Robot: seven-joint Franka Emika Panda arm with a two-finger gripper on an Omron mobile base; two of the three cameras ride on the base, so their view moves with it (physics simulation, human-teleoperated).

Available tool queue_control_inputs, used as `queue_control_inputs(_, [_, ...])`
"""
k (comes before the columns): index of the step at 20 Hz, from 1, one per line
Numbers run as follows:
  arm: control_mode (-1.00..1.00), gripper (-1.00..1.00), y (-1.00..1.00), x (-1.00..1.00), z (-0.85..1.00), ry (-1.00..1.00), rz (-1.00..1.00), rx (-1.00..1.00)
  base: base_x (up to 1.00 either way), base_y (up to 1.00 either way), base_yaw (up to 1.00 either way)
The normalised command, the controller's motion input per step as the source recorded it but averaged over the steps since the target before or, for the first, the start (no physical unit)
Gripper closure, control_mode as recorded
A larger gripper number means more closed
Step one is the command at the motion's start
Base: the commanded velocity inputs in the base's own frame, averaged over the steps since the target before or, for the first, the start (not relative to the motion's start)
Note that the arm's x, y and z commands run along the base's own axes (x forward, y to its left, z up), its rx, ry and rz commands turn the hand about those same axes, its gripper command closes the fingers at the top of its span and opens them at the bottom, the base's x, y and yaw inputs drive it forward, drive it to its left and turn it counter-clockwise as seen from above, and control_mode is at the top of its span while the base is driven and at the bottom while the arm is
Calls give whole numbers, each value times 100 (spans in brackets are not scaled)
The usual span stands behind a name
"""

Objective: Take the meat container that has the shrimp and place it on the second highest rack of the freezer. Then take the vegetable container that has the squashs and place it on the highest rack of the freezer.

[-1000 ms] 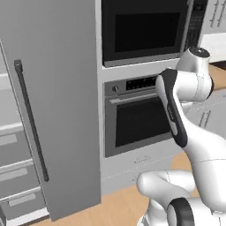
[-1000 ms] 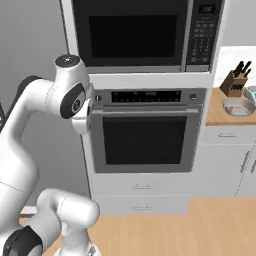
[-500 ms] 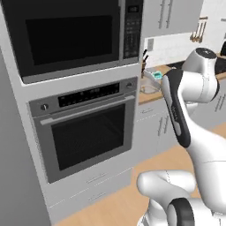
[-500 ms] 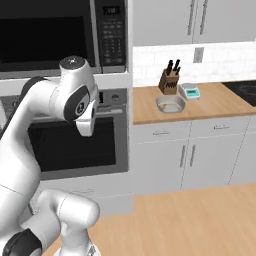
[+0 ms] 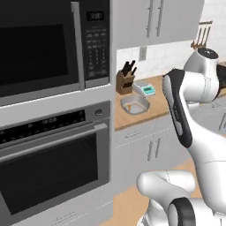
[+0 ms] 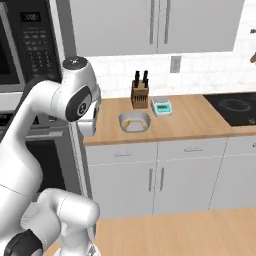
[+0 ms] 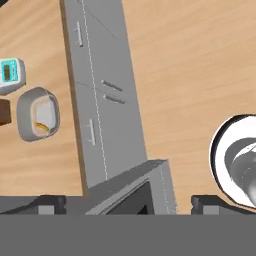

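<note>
**Lining up on the shrimp tub**

The step in hand looked like the approach to the meat container, which sat on the wooden counter just in front of the knife block and beside the small teal-faced scale. The gripper was spread wide and empty, high above the floor and well apart from the tub. A good approach would probably bring the hand over the counter edge and down onto one long rim, clear of the knife block behind.

The tub was a shallow grey rounded rectangle with a pale floor; the shrimp was a thin orange curl near one wall. The cabinet fronts below were flat matte grey with slim bar handles.
</note>
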Motion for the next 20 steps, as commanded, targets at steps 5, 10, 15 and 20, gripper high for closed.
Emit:
queue_control_inputs(5, [100, -100, 0, 0, 0, 0, 0, 0, 100, -80, 24])
queue_control_inputs(10, [100, -100, 0, 0, 0, 0, 0, 0, 90, -63, 35])
queue_control_inputs(15, [100, -100, 0, 0, 0, 0, 0, 0, 52, -37, 33])
queue_control_inputs(20, [100, -100, 0, 0, 0, 0, 0, 0, 9, -1, 17])
